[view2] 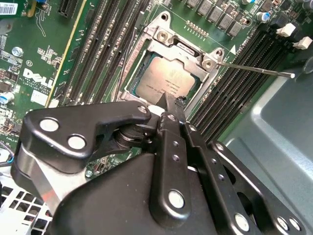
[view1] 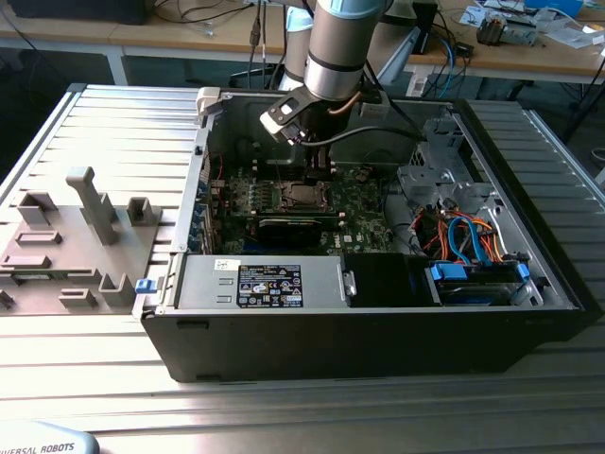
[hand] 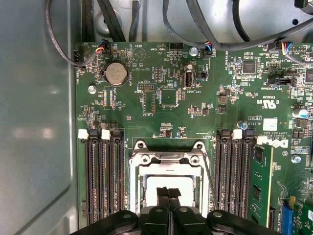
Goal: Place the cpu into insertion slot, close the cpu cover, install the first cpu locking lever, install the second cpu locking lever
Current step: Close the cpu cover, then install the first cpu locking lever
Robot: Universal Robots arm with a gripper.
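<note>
- Gripper (hand: 169,192) closed in both wrist views: two black fingertips (hand: 163,196) pressed together, nothing between them.
- Directly below those tips, the cpu (view2: 164,81): dull silver top facing up, flat in the insertion slot (view1: 301,196) on the green motherboard (hand: 166,98).
- Tips over the cpu's edge nearest the gripper body, the rest of the metal top clear beyond them; touching or just above, impossible to tell.
- cpu cover (view2: 188,49) down flat around the cpu, cut-out centre framing the metal top, round fasteners on the silvery frame.
- Thin locking lever (view2: 254,68) sticking out from a corner of the cover, slanting across the black memory slots (view2: 234,83), apart from the gripper.
- In the first wrist view, long memory slots on both sides of the socket; coin cell (hand: 117,74) elsewhere on the board, well apart from the gripper.
- In the exterior view, arm (view1: 340,43) reaching down into the open computer case (view1: 378,331), wrist above the middle of the board.
- Case lying on its side on a ribbed metal table (view1: 123,132); power supply (view1: 255,284) along the case's near wall; grey fixture (view1: 90,199) on the table at the exterior view's left.
</note>
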